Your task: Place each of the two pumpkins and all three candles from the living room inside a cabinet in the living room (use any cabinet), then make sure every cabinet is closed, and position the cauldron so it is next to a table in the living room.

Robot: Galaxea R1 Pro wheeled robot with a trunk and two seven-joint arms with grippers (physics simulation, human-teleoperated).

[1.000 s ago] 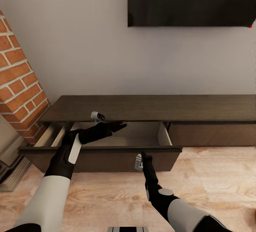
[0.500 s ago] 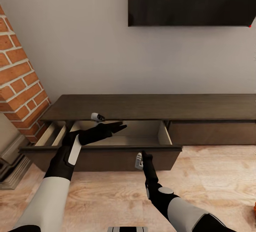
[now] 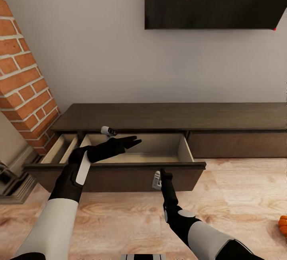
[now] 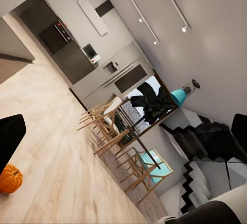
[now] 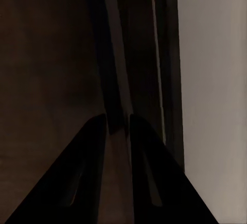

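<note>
Cabinet (image 3: 171, 118): long, low, dark brown, against the grey wall; its top is bare.
Drawer (image 3: 119, 168): left one, pulled well out toward the robot; tan interior (image 3: 143, 148) shows nothing inside where visible. The drawer to the right is flush with the cabinet front.
Pumpkin (image 3: 283, 225): orange, ribbed, on the floor at the far right edge of the head view, well apart from the cabinet, partly cut off. In the left wrist view a pumpkin (image 4: 10, 178) lies on the floor beside a dark finger.
Left hand (image 3: 133, 141): over the open drawer, fingers pointing right and wide apart, holding nothing. The head view does not settle how wide they stand.
Right hand (image 3: 163, 175): at the drawer's front panel, near its top edge. In the right wrist view the two dark fingers (image 5: 87, 183) stand a narrow gap apart, and the drawer's edge runs into that gap; whether they press on it I cannot tell.
Floor (image 3: 239, 196): light wood planks.
Brick column (image 3: 24, 88): red, left of the cabinet.
TV (image 3: 215, 0): black, on the wall above the cabinet.
Far room, left wrist view: wooden chairs (image 4: 110, 126) at a dining desk, dark kitchen units behind.
</note>
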